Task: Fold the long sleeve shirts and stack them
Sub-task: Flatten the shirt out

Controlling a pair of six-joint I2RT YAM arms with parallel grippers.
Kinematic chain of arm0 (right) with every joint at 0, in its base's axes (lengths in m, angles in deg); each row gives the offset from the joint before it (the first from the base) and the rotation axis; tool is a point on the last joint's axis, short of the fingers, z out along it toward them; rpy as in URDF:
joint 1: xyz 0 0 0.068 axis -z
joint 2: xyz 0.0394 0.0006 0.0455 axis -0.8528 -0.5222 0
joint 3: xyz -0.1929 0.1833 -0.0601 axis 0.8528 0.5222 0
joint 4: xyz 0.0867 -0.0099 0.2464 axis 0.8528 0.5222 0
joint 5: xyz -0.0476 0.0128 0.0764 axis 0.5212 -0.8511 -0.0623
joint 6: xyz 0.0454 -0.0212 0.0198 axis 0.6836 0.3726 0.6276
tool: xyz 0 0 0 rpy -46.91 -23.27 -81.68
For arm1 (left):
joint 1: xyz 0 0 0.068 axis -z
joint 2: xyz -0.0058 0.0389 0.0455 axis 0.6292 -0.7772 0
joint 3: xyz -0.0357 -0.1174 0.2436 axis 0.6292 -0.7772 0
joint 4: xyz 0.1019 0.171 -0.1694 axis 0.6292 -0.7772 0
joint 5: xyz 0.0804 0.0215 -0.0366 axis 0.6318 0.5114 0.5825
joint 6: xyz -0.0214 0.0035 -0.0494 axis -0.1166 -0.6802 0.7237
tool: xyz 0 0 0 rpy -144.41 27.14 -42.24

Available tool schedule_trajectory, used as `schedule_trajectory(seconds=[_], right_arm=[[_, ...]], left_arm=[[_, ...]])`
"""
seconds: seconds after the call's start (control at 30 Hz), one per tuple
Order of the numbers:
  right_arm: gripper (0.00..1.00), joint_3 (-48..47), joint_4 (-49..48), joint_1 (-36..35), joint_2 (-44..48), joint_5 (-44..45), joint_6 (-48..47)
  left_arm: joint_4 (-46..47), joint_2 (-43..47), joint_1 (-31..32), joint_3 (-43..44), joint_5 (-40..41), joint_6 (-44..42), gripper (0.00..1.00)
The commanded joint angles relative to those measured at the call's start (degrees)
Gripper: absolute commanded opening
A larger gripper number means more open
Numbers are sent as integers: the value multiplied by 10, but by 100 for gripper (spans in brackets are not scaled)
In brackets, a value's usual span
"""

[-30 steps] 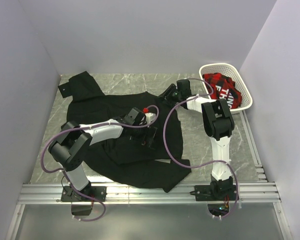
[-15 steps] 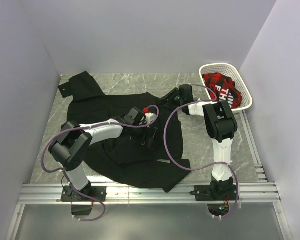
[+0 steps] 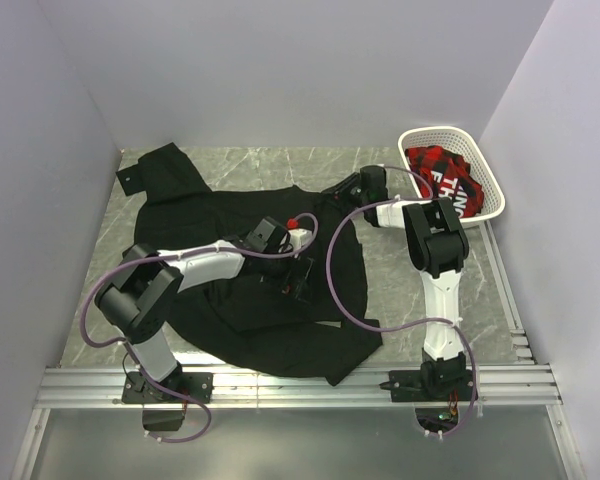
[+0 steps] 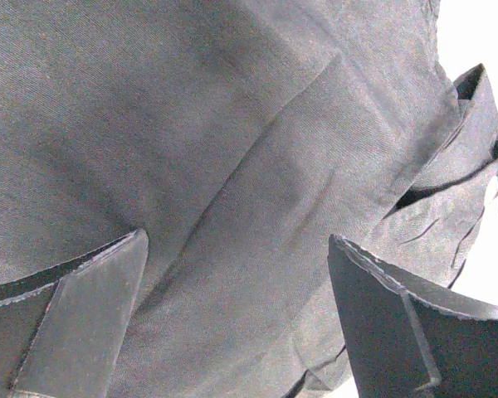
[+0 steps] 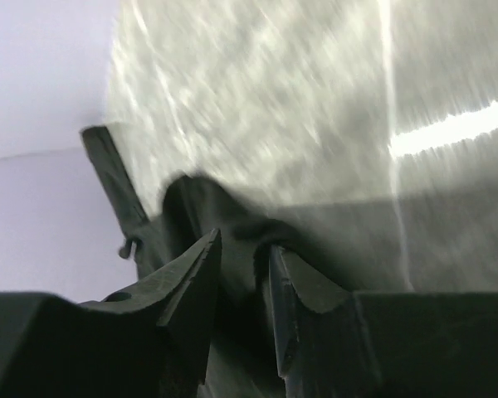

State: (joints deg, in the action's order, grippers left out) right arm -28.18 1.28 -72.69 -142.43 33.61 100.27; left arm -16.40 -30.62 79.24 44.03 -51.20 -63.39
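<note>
A black long sleeve shirt (image 3: 240, 220) lies spread over the marble table, one sleeve reaching the far left corner. My left gripper (image 3: 298, 278) hovers over the shirt's middle. In the left wrist view it (image 4: 236, 240) is wide open, with only creased black fabric (image 4: 232, 149) beneath it. My right gripper (image 3: 342, 188) is at the shirt's far right edge near the hem. In the right wrist view it (image 5: 245, 242) has its jaws nearly closed, with a fold of the black fabric (image 5: 191, 207) pinched between them just above the table.
A white basket (image 3: 450, 133) stands at the back right and holds a red and black plaid cloth (image 3: 438, 168). Purple cables loop over the shirt. Grey walls close in the left, back and right. A metal rail (image 3: 300, 385) runs along the near edge.
My right gripper has shifted slightly right and nearer with the shirt's edge in it. The left gripper has barely moved over the shirt's middle.
</note>
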Motion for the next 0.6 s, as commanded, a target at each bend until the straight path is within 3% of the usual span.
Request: schedule_trajectory(seconds=[0.0, 0.3, 0.57], right_arm=[[36, -48, -40, 15, -4, -2, -1], [35, -112, -2, 58, 0, 20, -27], [35, -96, 68, 78, 54, 46, -72]], left_arm=[[-58, -5, 4, -36, -15, -10, 98], [-70, 12, 4, -45, -22, -23, 98], [-62, 34, 4, -55, -7, -19, 98]])
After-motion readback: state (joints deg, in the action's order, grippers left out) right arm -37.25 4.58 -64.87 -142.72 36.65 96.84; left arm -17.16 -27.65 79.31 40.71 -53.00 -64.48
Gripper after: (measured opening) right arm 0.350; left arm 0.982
